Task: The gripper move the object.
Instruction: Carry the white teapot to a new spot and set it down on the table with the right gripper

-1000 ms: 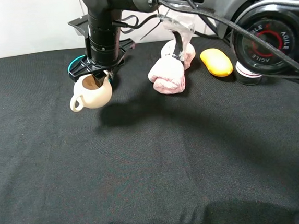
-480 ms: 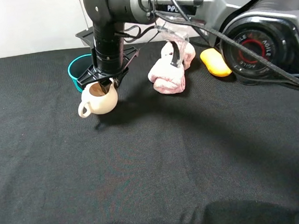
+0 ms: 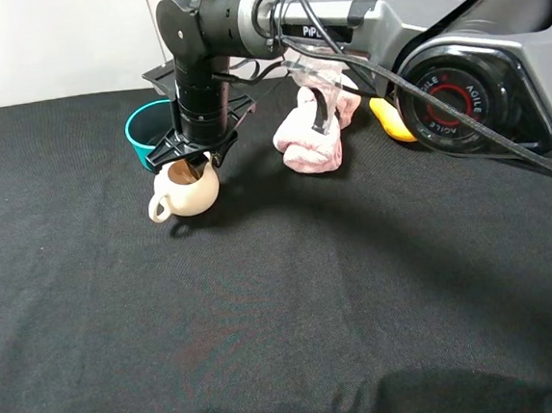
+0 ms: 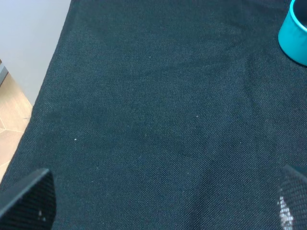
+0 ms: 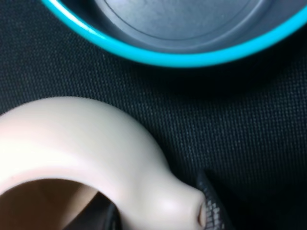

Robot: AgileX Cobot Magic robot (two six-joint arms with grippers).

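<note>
The object, a cream teapot (image 3: 186, 190) with an open brown mouth, is at the left rear of the black cloth, its handle pointing left. My right gripper (image 3: 192, 164) reaches across from the right and comes straight down on it, shut on the teapot's rim. In the right wrist view the teapot (image 5: 86, 139) fills the lower left of the frame; one finger (image 5: 211, 206) sits outside by the spout and the other dips inside the mouth. I cannot tell whether the pot rests on the cloth or hangs just above it. My left gripper (image 4: 158, 203) is open over bare cloth, fingertips wide apart.
A teal saucepan (image 3: 149, 131) stands just behind the teapot, also seen close in the right wrist view (image 5: 168, 52). A pink rolled towel (image 3: 313, 131) and a yellow object (image 3: 384, 120) lie to the right at the back. The cloth's left edge (image 4: 48, 81) is near the left gripper.
The right gripper has carried the teapot a little to the right and toward the front, lower over the cloth, uncovering the teal saucepan behind it.
</note>
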